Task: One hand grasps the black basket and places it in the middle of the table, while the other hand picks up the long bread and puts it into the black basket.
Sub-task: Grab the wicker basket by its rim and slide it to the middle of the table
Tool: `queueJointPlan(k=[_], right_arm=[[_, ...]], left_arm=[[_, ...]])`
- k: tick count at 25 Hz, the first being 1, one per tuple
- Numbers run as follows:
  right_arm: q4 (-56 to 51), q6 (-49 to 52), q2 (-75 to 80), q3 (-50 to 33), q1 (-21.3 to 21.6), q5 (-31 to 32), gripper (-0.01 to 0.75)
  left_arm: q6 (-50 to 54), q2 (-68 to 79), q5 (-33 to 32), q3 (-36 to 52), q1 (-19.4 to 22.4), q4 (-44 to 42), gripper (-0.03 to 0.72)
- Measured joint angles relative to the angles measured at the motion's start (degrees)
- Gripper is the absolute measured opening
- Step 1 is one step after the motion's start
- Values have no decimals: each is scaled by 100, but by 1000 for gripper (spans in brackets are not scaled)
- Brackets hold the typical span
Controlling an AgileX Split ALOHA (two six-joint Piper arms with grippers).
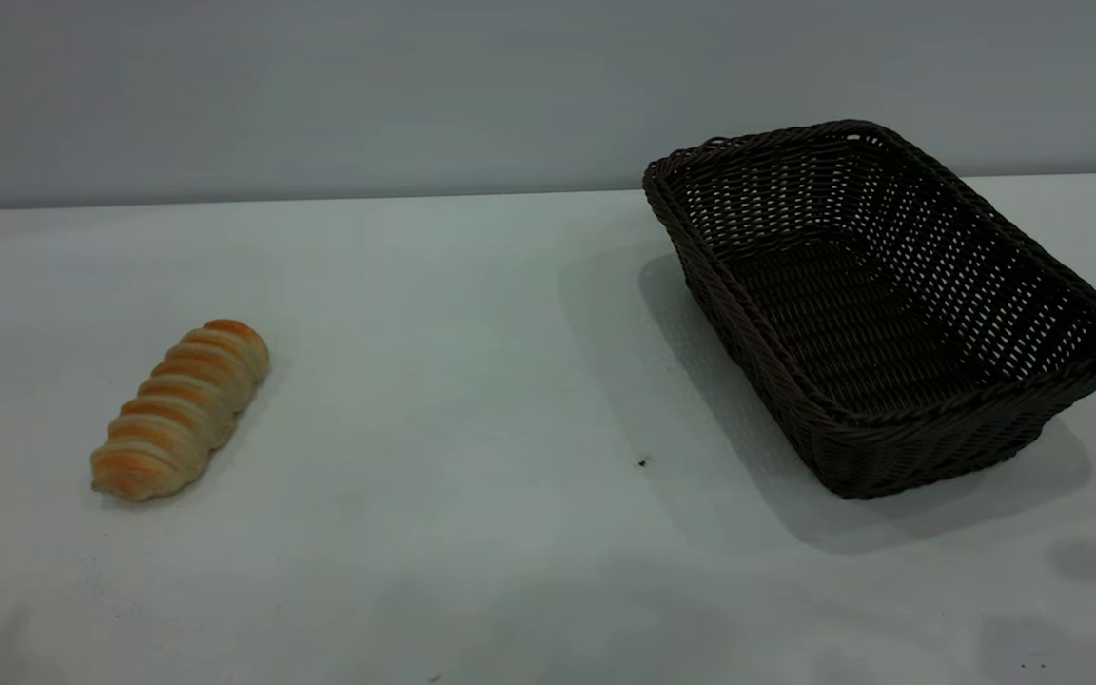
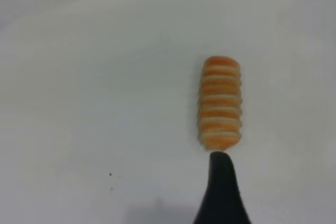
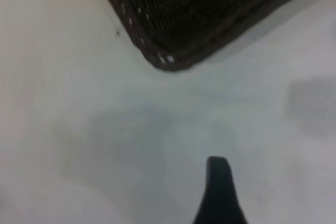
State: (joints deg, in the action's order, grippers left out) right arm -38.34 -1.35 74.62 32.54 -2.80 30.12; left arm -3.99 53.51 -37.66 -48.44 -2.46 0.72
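- The long bread (image 1: 182, 409) lies flat on the table (image 1: 472, 400) toward the exterior view's left side, its orange and cream spiral ridges running across it, one end angled toward the back wall.
- In the left wrist view the long bread (image 2: 220, 103) lies lengthwise straight ahead of the one visible dark fingertip (image 2: 222, 182) of the left gripper; the tip's point sits just short of the bread's nearer end, and contact cannot be confirmed.
- Only that one finger shows, so how far the left gripper is open cannot be told; nothing is seen held.
- The black basket (image 1: 881, 304) stands on the table toward the exterior view's right, set at an angle, open side up and holding nothing.
- In the right wrist view a corner of the black basket (image 3: 173, 51) lies well ahead of the single visible fingertip (image 3: 218, 177) of the right gripper, bare tabletop between them; its opening cannot be told either.
- The table is pale white-grey with a few tiny dark specks (image 1: 642, 463), and soft shadows fall beside the basket.
- A plain grey wall (image 1: 320, 95) rises behind the table's far edge.
- Only the exterior view shows bread and basket together, well apart; each wrist view shows just one of them.
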Motion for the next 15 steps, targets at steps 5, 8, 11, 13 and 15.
queueJointPlan(k=[5, 8, 11, 13, 15], right_arm=[[-2024, -770, 1217, 57, 0, -660, 592], [-3230, -1520, 1853, 171, 0, -800, 592], [-4295, -2191, 2460, 355, 0, -873, 592], [-4919, -2459, 2871, 489, 0, -909, 592], [-5388, -2558, 3245, 586, 0, -941, 591]], left_arm=[[-100, 201, 176, 0, 0, 11, 591], [-106, 208, 267, 0, 0, 16, 591], [-106, 228, 284, 0, 0, 16, 591], [-106, 230, 290, 0, 0, 16, 591], [-106, 230, 295, -5, 0, 16, 591]])
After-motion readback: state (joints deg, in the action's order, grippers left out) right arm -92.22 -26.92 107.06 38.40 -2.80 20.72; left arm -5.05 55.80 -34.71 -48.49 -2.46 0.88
